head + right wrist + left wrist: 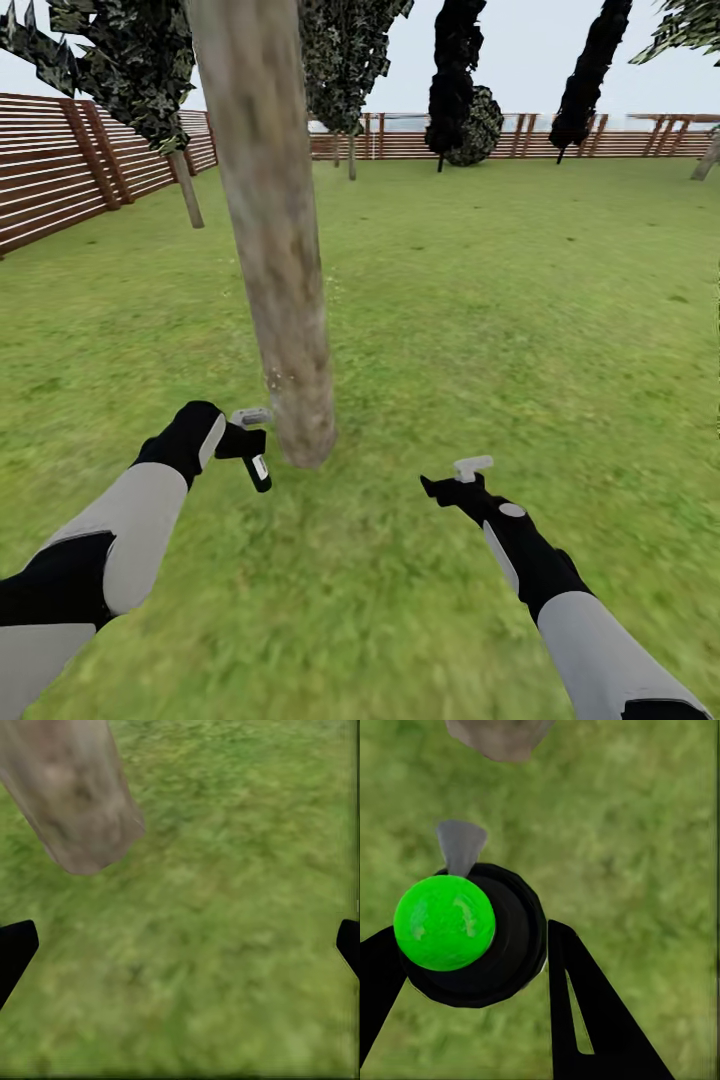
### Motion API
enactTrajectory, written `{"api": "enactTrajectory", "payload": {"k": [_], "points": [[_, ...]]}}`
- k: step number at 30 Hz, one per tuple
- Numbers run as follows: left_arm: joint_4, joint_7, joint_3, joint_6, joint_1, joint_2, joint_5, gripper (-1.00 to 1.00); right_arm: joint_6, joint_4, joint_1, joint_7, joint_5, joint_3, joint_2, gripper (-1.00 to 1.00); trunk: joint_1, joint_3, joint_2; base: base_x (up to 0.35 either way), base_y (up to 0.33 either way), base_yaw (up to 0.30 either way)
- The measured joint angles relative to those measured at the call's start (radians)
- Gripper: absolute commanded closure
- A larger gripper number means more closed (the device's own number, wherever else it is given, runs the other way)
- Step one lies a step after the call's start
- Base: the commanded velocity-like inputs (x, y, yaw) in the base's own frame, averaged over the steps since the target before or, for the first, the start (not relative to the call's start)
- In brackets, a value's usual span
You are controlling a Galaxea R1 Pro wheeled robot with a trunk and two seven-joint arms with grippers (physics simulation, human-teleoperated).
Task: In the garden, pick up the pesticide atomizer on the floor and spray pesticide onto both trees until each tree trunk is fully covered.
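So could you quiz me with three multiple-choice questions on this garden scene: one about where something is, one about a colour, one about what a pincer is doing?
1. Where is the pesticide atomizer?
A. lying on the lawn
B. in the left pincer
C. on the fence

2. What colour is the round part on the atomizer seen from the left wrist?
A. red
B. white
C. bright green

3. How is the right pincer?
A. open, holding nothing
B. shut on a branch
C. shut on the atomizer

Answers: 1 B, the left pincer grips it beside the tree trunk. 2 C, a green ball tops it. 3 A, its fingers stand apart over grass.
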State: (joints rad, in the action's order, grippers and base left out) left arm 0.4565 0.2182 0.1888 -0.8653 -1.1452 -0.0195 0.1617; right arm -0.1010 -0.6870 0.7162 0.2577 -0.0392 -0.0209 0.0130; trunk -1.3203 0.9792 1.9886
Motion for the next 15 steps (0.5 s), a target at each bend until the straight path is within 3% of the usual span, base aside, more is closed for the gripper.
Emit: {"api": "enactTrajectory", "payload": {"k": [6, 15], "points": [[0.002, 0.000, 0.000, 0.000, 0.014, -0.001, 0.003, 1.00, 0.001, 0.000, 0.000, 0.000, 0.000, 0.001, 0.000, -1.00, 0.000, 0.000, 0.000, 0.000, -0.273, 0.023], [0.003, -0.006, -0.001, -0.001, 0.016, -0.002, 0.003, 1.00, 0.002, -0.001, 0.000, 0.000, 0.001, 0.001, 0.000, -1.00, 0.000, 0.000, 0.000, 0.000, -0.273, 0.266]]}}
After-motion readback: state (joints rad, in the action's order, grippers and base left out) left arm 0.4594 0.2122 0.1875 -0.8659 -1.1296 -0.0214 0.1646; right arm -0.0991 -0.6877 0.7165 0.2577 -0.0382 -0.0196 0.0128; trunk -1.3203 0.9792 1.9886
